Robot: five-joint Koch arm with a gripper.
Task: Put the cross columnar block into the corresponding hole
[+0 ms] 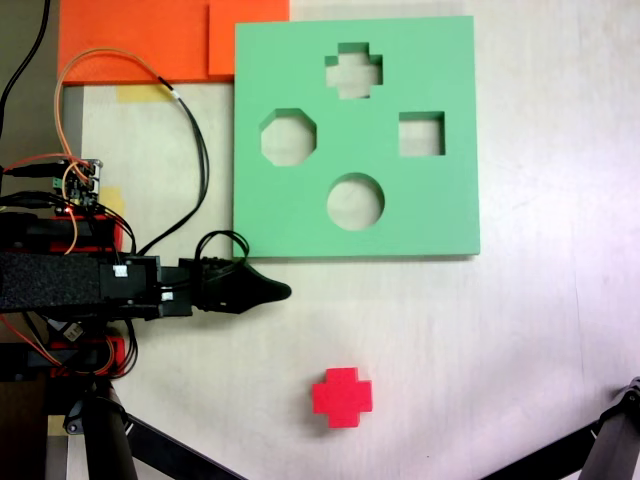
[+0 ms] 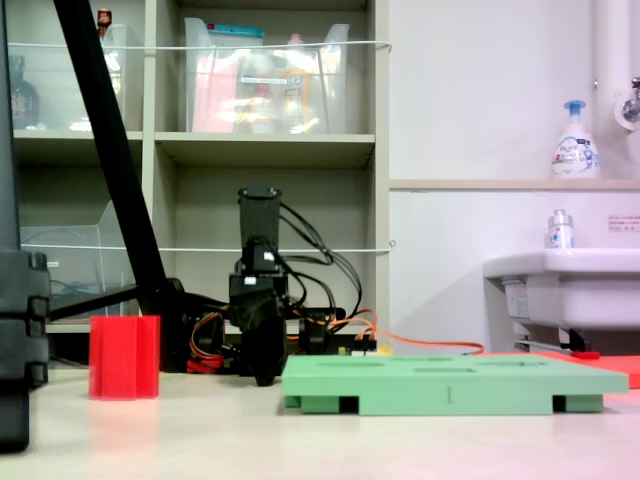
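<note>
My hand (image 1: 272,291) lies low over the pale surface (image 1: 540,350), pointing toward the first exterior view's right, its tip just off the near left corner of the green foam board (image 1: 300,215). The hand holds nothing; its jaws look drawn together to a dark point, though I cannot tell for certain from either view. The cross columnar block (image 1: 341,397), bright red, stands on the surface well apart from my hand, nearer the first exterior view's bottom edge and to the right of my tip. In the second exterior view the same block (image 2: 124,357) stands upright at the left, clear of the board (image 2: 450,385), which lies flat on the surface at the right. The corresponding hole (image 1: 353,72), a plus-shaped cutout, sits near the board's far edge in the first exterior view, open and unfilled. An octagonal cutout (image 1: 289,137), a square cutout (image 1: 421,134) and a round cutout (image 1: 355,201) share the board. Orange foam sheets (image 1: 140,40) lie at the board's far left corner. Orange and black wires (image 1: 185,120) loop from my base.
</note>
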